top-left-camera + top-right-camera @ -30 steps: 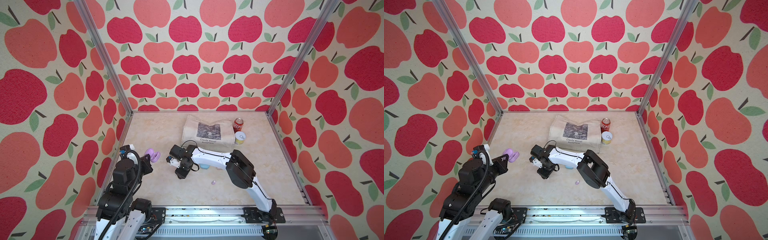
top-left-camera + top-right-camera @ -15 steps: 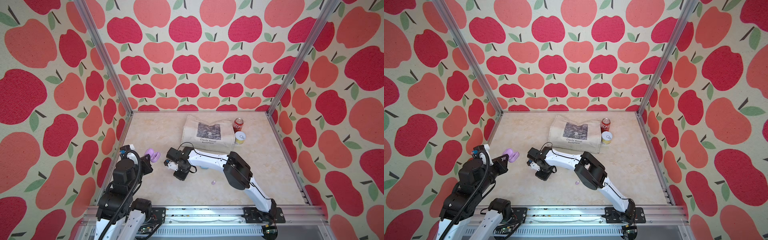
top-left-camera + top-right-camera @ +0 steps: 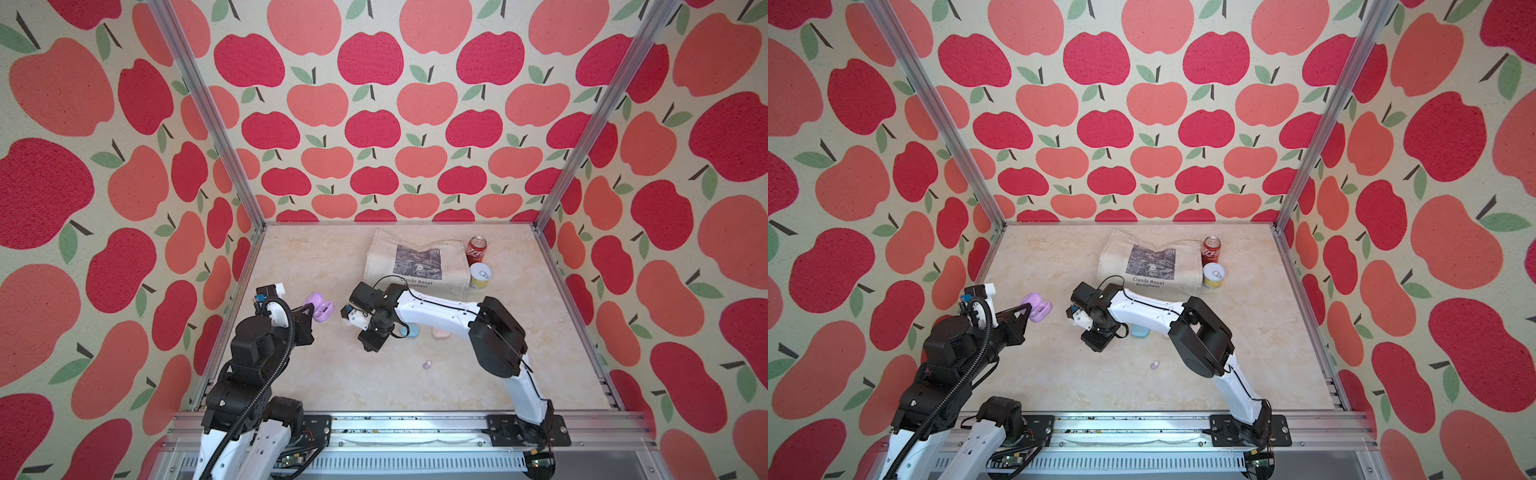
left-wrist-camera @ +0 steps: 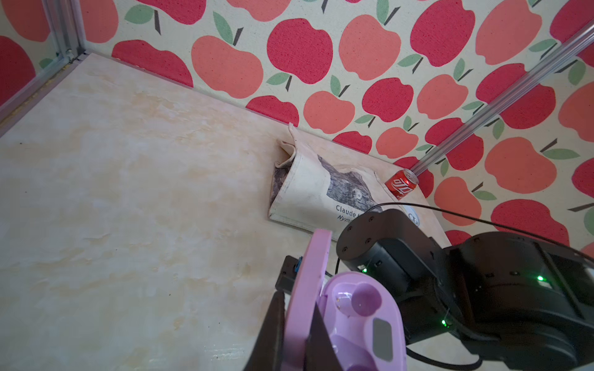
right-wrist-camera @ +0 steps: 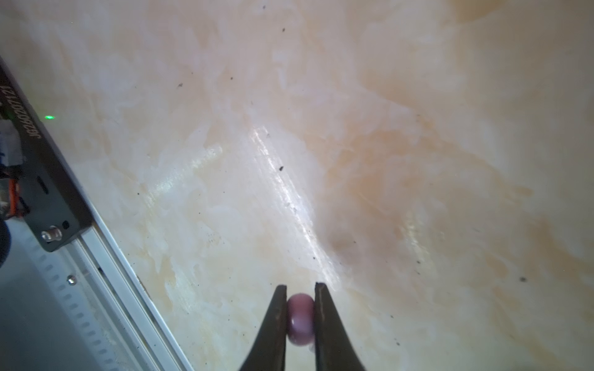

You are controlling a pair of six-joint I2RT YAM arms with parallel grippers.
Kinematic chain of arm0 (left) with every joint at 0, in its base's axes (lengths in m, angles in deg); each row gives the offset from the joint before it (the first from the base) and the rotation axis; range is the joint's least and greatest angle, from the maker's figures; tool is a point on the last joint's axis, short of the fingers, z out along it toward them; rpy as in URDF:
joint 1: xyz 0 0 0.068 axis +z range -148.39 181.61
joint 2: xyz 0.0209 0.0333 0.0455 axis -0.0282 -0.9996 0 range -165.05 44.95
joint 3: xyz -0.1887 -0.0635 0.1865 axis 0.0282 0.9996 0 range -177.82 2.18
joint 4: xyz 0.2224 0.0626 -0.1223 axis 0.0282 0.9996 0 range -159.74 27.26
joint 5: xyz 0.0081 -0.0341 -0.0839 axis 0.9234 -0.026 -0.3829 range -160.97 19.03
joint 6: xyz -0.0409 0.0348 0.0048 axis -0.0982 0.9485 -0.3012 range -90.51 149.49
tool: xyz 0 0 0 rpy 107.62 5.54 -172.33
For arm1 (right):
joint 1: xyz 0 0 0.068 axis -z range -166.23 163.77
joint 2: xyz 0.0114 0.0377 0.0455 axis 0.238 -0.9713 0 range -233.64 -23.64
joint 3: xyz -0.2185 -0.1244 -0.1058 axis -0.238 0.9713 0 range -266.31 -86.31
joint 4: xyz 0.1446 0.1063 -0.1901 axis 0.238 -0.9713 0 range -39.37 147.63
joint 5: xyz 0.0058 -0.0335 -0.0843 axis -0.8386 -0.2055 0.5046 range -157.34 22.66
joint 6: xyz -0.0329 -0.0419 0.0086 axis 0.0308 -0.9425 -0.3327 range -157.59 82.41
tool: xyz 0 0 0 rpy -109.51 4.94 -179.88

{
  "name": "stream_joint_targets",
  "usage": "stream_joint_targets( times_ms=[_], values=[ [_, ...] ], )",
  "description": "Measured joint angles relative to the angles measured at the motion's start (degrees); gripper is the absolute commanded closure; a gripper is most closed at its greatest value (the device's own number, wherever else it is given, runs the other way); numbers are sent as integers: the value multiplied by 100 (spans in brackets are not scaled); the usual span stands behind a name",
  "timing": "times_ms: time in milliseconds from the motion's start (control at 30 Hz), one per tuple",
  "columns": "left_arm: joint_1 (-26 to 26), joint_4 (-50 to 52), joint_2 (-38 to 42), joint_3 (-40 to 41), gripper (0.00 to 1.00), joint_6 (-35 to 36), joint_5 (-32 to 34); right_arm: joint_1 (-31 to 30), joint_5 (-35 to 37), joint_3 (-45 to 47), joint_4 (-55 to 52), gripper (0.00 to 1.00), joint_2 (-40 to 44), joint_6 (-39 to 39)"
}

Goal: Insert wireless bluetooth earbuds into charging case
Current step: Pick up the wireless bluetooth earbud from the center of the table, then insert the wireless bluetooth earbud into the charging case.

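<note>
Hard by the left wall (image 3: 232,266), the left claw (image 3: 309,309) is clamped on the raised lid of the lilac case (image 3: 320,306) and holds it open above the counter (image 3: 316,257). The left wrist view shows the case's round wells (image 4: 366,300). A strip of bare counter lies between the case and the right claw (image 3: 371,344). This claw points downward and is pinched tight on a lilac earbud (image 5: 300,318) between its tips.

The right arm (image 3: 436,316) stretches across the middle of the counter and partly covers a blue case (image 3: 411,331) and a pink case (image 3: 440,333) beneath it. Nearer the front rail (image 3: 415,419), a loose earbud (image 3: 427,365) lies by itself.

Toward the back wall a cloth bag (image 3: 415,262) lies flat. A red can (image 3: 476,249) stands at its right edge, and a yellow can (image 3: 481,275) stands just in front of that.

The back-left part of the counter, the front strip along the rail and the right side beyond the arm's elbow are open.
</note>
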Motion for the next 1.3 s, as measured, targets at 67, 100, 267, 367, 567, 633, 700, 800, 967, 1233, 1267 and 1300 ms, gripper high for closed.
stream_joint_targets(
  times_ms=[67,100,267,367,567,633,700,800,967,1233,1267,1300],
  values=[
    [0,-310,-136,83,100,199,-337,321,-149,208,190,94,380,127],
    [0,-505,-238,133,100,306,-551,490,-236,326,299,94,570,190],
    [-46,-1244,-861,245,100,809,-1290,1123,-542,752,577,93,1292,468],
    [-254,-1759,-1106,361,100,1215,-1569,1386,-656,824,584,93,1617,562],
    [-1064,-2608,-1462,586,100,2225,-1521,1871,-907,831,588,92,2435,708],
    [-1318,-2813,-1646,586,100,2490,-1322,2000,-1016,846,590,92,2739,769],
    [-1576,-3027,-1840,586,100,2743,-1029,2072,-1156,879,599,92,3025,848],
    [-1823,-3327,-2050,586,100,2970,-658,2072,-1469,975,693,92,3331,1010],
    [-1993,-3742,-2354,577,100,3152,-363,2070,-2026,1338,1086,92,3585,1416],
    [-2046,-3923,-2677,474,100,3230,-387,1956,-2483,1482,1556,92,3598,1862],
    [-2046,-3941,-2706,450,100,3230,-391,1941,-2518,1482,1598,92,3598,1899],
    [-2046,-3960,-2732,428,100,3230,-404,1919,-2551,1482,1631,92,3598,1926]
  ],
)
